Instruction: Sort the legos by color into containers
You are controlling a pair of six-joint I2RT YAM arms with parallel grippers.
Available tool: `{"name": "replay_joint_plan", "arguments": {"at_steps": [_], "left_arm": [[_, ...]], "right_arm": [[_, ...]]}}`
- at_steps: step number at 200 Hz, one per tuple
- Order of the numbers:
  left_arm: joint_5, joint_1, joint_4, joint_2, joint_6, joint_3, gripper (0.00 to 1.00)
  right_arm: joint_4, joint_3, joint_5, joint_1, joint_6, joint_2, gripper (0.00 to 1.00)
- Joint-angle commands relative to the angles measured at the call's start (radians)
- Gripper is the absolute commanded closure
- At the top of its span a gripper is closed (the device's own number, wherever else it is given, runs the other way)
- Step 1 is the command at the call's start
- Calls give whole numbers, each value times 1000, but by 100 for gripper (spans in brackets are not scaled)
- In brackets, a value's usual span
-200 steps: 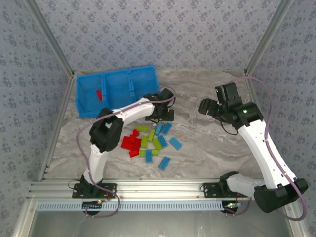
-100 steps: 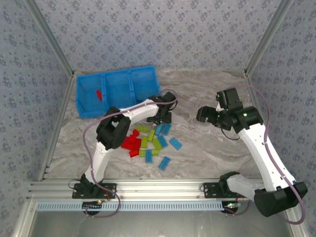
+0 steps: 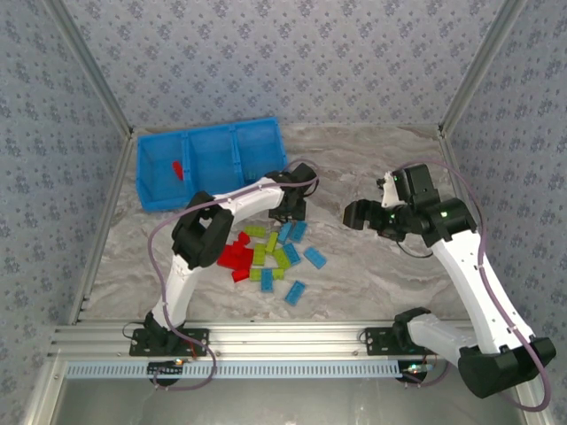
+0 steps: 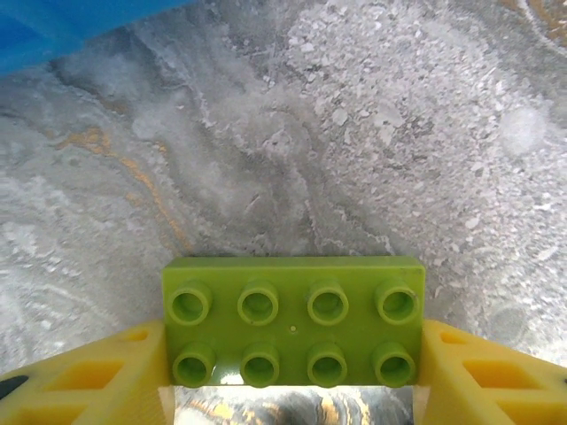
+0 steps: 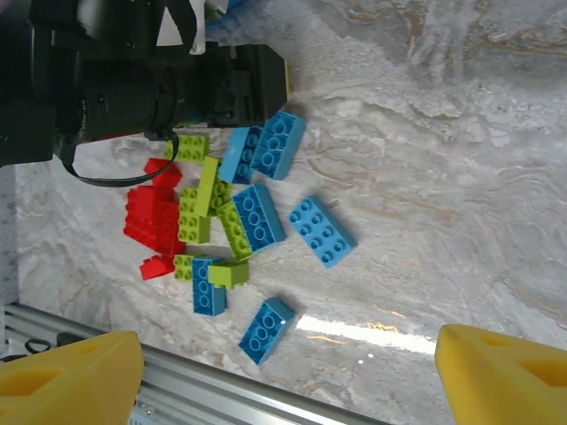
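Left wrist view: we see the left gripper clamped on a lime green lego, fingers touching its ends; our right gripper hangs wide open.

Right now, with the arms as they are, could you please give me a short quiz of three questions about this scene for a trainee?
1. True or false: the right gripper is holding a brick.
2. What colour is the lego between the fingers of the left gripper?
3. What lies in the tray? A nothing; B one red lego; C three blue legos.
Key: 1 false; 2 lime green; 3 B.
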State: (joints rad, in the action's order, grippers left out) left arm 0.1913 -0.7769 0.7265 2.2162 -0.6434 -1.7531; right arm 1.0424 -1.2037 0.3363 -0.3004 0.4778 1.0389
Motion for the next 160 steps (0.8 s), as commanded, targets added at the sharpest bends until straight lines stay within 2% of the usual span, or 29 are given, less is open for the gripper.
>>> {"name": "replay_joint_plan", "arguments": {"at_steps": [1,31,49,64,85,118,139,160], "left_arm": [[44,7,72,-181,22,-8,42],[149,73,177,-346,21,-26,42],[181,174,204,-405,12,-32,43],[158,277,206,-409,6,-51,43],[108,389,211,-332,33,-138,43],[61,477,290,-114,72,-402,41],[35,522,375,16,46,-563,35],[10,539,391,62,49,-634,25]], "right_arm": [[-15,1,29,3,-5,-14,12],[-44,0,9,4,-12,-5,12],[-58,-5,9,5,-18,15,12],[-61,-16,15,4,-22,37,12],[-64,-33,22,4,-34,66,12],[-51,-65,9,3,-59,90,12],[-36,-81,3,4,-65,89,12],[-27,-85,-9,3,-65,79,12]]}}
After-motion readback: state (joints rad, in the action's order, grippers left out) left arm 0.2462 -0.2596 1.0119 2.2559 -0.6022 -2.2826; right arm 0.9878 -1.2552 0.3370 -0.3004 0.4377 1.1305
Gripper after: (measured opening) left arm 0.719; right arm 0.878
